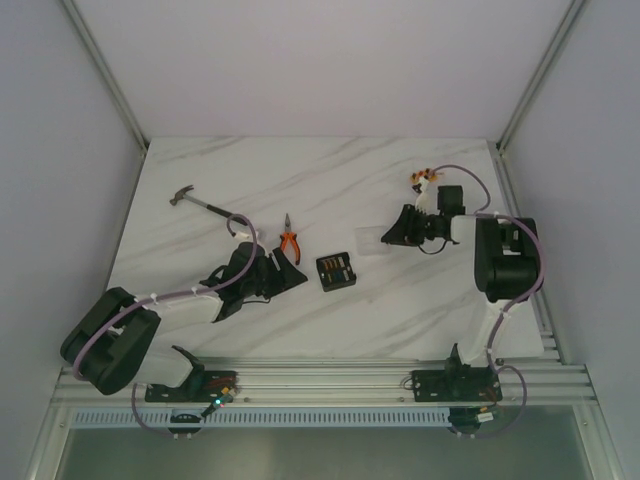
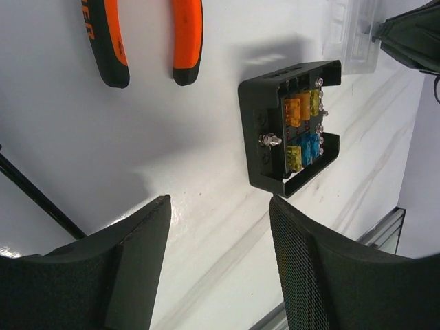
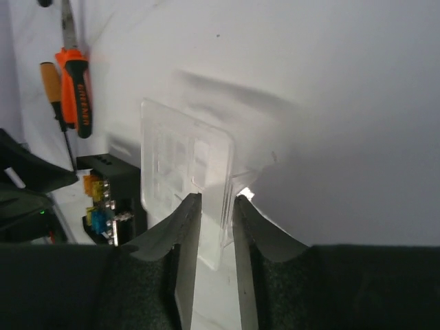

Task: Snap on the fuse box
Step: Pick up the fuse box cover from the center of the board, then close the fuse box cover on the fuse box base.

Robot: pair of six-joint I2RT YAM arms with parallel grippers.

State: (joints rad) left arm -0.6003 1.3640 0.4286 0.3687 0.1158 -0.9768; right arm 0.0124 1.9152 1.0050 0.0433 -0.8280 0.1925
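Marble table [image 1: 300, 170] | pliers [image 1: 289, 240], hammer [image 1: 200, 203] near fuse box [image 1: 336, 270] | left fingers [image 2: 137, 261] open | right fingers [image 3: 185, 230] pinching lid [image 3: 182, 158]

Very little can be read. The only lettering is on the orange-and-black-handled steel pliers [image 2: 110, 41], which lie on the white marbled table [image 1: 400, 170] a little left of its middle. In the left wrist view, orange capitals run along the black strip of one handle. The top edge cuts them off, and only the last letters, perhaps "ER", show. In the right wrist view a line of orange capitals runs down the black strip of one handle, too blurred to spell out. The small black square plastic fuse box [image 2: 265, 124] holds orange, yellow and blue fuses whose faces are too small to read. The clear square plastic lid [image 3: 185, 172] shows only faint moulded squares.
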